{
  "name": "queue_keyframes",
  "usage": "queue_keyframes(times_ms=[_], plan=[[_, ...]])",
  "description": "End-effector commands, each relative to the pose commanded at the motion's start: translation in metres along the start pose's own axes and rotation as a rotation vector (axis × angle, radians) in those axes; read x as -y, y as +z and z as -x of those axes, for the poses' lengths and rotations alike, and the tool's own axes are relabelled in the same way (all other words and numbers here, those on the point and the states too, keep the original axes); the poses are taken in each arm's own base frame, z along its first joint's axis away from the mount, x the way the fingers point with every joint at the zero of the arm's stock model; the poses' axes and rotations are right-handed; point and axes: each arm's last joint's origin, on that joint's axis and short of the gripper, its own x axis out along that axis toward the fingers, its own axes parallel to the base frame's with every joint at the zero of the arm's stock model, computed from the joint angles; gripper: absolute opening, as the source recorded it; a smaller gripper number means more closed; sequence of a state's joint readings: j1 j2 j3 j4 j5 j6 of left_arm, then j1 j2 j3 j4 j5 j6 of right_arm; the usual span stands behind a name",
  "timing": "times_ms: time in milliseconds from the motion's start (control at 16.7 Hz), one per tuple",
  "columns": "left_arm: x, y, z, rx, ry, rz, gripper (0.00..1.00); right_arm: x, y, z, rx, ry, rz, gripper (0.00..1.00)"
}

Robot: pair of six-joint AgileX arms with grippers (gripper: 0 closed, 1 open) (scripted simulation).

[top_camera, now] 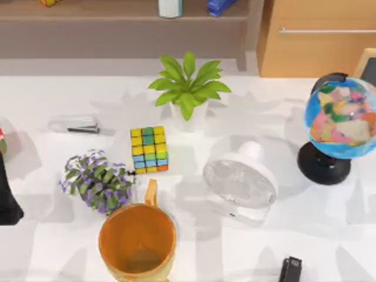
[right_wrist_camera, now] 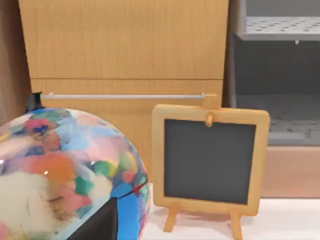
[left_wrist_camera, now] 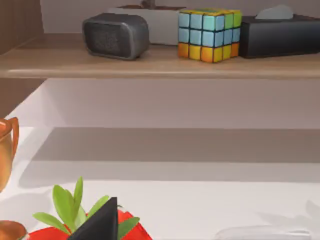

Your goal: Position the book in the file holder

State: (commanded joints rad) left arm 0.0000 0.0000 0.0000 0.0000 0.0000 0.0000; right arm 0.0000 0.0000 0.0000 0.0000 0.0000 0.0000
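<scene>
The book [top_camera: 170,7] stands on the wooden shelf at the back. It has pale blue covers and a white page edge, and the frame's top cuts it off. In the right wrist view a grey perforated file holder [right_wrist_camera: 277,75] stands beside the wooden cabinet [right_wrist_camera: 125,45]. My left gripper [top_camera: 8,202] is parked at the table's left edge, far from the book. A dark part of it [left_wrist_camera: 97,225] shows in the left wrist view. My right gripper [top_camera: 289,270] sits at the front right edge, and a dark part of it [right_wrist_camera: 95,222] shows against the globe.
The table holds a stapler [top_camera: 75,124], a colourful cube [top_camera: 149,150], a green plant [top_camera: 188,88], a purple flower pot [top_camera: 97,181], an orange mug [top_camera: 137,239], a white fan [top_camera: 241,181] and a globe [top_camera: 341,120]. A small chalkboard [right_wrist_camera: 210,160] stands by the cabinet. A royal-blue object [top_camera: 220,6] sits on the shelf.
</scene>
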Motion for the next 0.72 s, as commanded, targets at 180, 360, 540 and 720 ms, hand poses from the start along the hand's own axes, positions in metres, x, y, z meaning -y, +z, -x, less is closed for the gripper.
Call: queue_keyframes(times_ms=[180, 360, 540, 720], plan=[[0.000, 0.000, 0.000, 0.000, 0.000, 0.000, 1.00, 0.000, 0.003, 0.000, 0.003, 0.002, 0.000, 1.00], [0.000, 0.000, 0.000, 0.000, 0.000, 0.000, 1.00, -0.004, 0.027, -0.001, 0.025, 0.013, 0.001, 1.00], [0.000, 0.000, 0.000, 0.000, 0.000, 0.000, 1.00, -0.012, 0.068, -0.010, 0.044, 0.027, 0.004, 1.00], [0.000, 0.000, 0.000, 0.000, 0.000, 0.000, 1.00, -0.027, 0.116, -0.034, 0.053, 0.038, 0.011, 1.00]])
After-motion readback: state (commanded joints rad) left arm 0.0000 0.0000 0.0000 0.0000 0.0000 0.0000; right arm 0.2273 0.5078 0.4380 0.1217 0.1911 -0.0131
